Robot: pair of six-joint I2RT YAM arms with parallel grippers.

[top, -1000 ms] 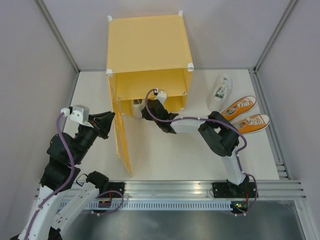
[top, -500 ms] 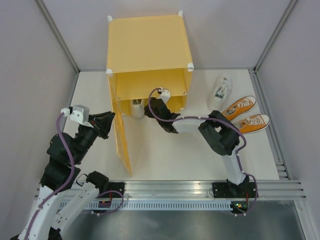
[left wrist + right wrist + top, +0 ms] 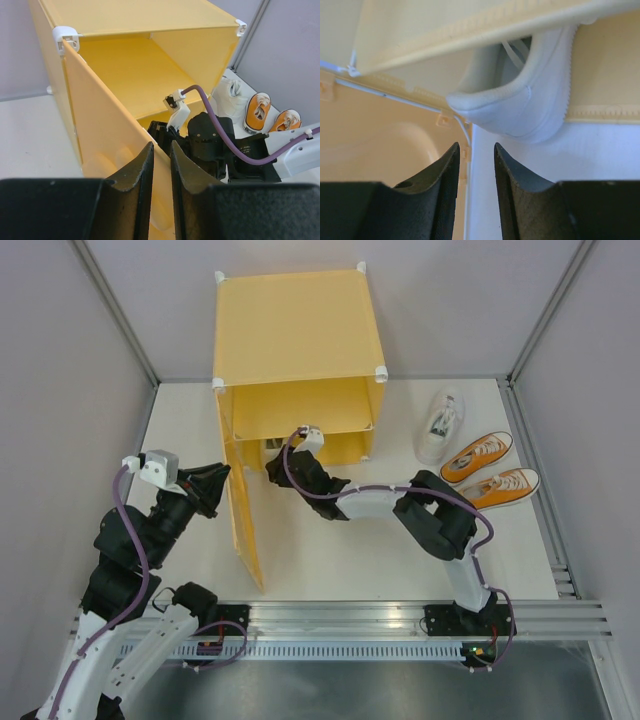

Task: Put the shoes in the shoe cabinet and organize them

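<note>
Right tool (image 3: 476,147) slightly spread behind heel of white sneaker (image 3: 520,110), toe into cabinet (image 3: 295,330); left tool (image 3: 160,145) pinching door (image 3: 100,125).

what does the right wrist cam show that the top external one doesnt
Only the right wrist view: the white sneaker's heel close up, tucked under the shelf edge in the lower compartment, and the right gripper open with nothing between its fingers. Only the top external view: the left gripper at the open door, plus a second white sneaker and the orange pair on the table, right of the cabinet. Both show the yellow shoe cabinet and its door.
</note>
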